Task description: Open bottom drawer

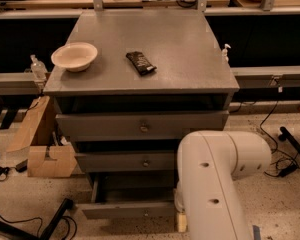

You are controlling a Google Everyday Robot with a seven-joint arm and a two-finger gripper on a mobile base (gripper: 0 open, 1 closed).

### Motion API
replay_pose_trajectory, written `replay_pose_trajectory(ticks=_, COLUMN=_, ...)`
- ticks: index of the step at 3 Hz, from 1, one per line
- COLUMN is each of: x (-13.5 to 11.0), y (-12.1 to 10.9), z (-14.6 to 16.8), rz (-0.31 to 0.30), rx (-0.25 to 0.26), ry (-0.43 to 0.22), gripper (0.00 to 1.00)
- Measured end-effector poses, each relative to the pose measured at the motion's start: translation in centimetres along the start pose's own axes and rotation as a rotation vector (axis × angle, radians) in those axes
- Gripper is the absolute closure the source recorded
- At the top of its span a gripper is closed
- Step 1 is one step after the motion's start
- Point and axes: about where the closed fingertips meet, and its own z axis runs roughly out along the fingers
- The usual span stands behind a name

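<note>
Speckled flooring [270, 204] surrounds a grey metal cabinet [190, 59] at the centre of the frame, with a dark workbench row behind it along the upper edge.

1. Cabinet top: a cream bowl [74, 55] sits at the left. A dark wrapped bar [140, 62] lies near the middle, well apart from the bowl.
2. Drawer stack: the top drawer [110, 126] and the middle drawer [115, 161] each show a small centre knob.
3. Task item: the bottom drawer [125, 210] is at the lower centre of the frame. It stands open, its slim front panel projecting forward of the two fronts above and its grey tray exposed behind the panel.
4. My arm [215, 184]: the white housing fills the lower right of the frame and covers the right end of the bottom drawer.
5. My gripper: it is partly visible past the left edge of the arm housing, at the lower centre right, by the drawer's right end. I cannot tell whether it is open, closed or gripping anything.
6. Surroundings: a cardboard box [47, 159] rests on the floor just left of the cabinet. Black cables [277, 149] trail across the floor at the right.
</note>
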Motion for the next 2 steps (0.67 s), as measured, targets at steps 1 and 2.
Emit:
replay_pose_trajectory(ticks=1, x=-0.28, y=-0.52, z=0.0, rz=-0.042, rx=0.009, ry=-0.017, gripper=0.0)
replay_pose_trajectory(ticks=2, x=-0.25, y=-0.46, z=0.02, rz=-0.04, rx=0.008, ry=-0.016, gripper=0.0)
